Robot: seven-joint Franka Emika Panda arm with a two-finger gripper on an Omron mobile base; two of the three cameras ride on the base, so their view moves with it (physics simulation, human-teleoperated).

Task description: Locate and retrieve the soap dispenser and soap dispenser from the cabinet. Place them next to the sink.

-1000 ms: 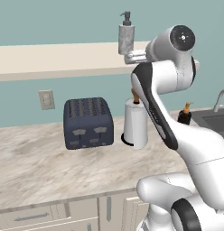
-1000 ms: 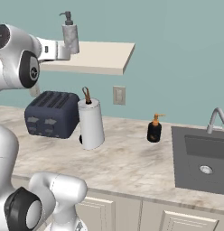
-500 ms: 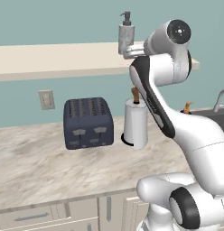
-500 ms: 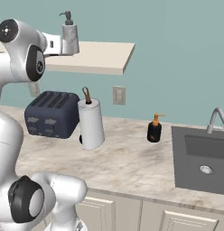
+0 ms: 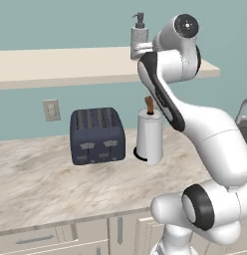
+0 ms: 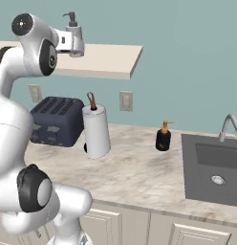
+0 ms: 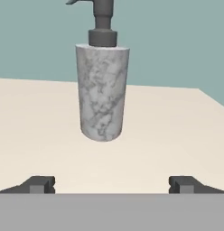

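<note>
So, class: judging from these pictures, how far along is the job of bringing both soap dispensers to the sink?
Done: the black dispenser already stands on the counter beside the sink. In hand: the gripper, fingers wide open, faces the grey dispenser on the shelf, not yet gripping. Left: grasp it, carry it down, set it by the sink.

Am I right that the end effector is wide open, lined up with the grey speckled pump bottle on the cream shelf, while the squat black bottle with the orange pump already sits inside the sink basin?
Not quite. The squat black bottle with the orange pump stands on the marbled countertop, left of the grey metal sink, as the right base view shows. The rest holds: the open end effector faces the grey speckled pump bottle on the cream shelf.
</note>
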